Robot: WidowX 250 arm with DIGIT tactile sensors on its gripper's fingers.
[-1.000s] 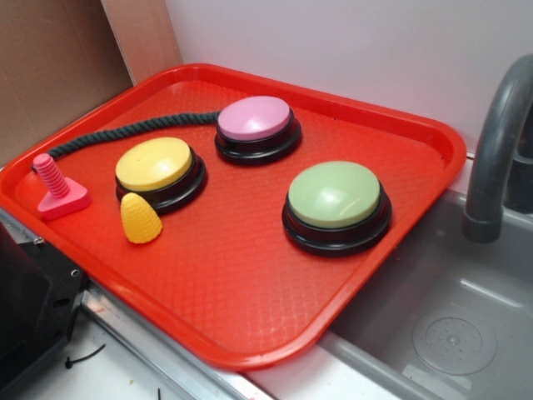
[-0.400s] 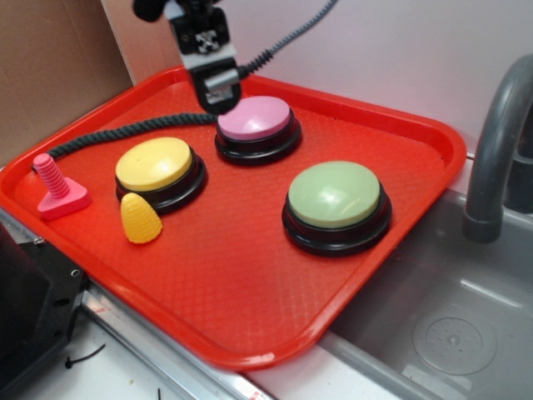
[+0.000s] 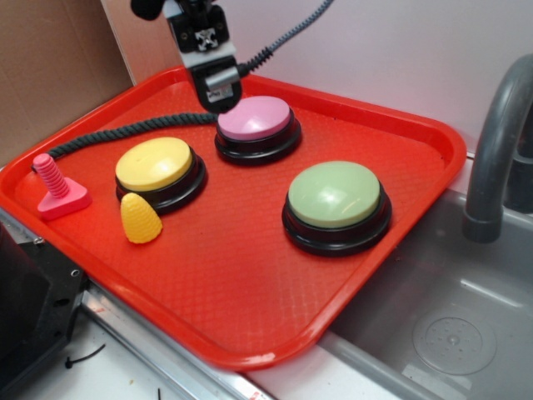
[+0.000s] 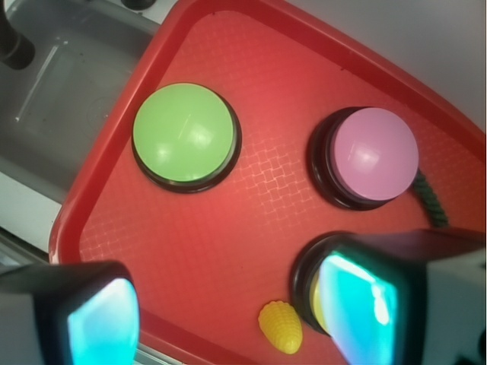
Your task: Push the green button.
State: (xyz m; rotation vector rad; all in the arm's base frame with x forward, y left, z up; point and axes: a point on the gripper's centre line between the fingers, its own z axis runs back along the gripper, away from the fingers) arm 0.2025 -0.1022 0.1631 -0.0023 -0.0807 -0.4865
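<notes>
Red plastic tray (image 3: pixel 250 317) holds everything: at far left a pink threaded plastic bolt (image 3: pixel 57 190), then a dark braided rope (image 3: pixel 125 131), a small yellow corn-shaped toy (image 3: pixel 140 218) and the yellow-domed button (image 3: pixel 158 169). Above the pink-domed button (image 3: pixel 258 125) hangs the black gripper (image 3: pixel 218 98), near the tray's back rim; the wrist view suggests its fingers (image 4: pixel 358 308) are spread apart. Well to its right and nearer the front, apart from it, sits the large pale-green domed button (image 3: pixel 336 204) on its glossy black base, beside a grey sink (image 3: pixel 441 325).
</notes>
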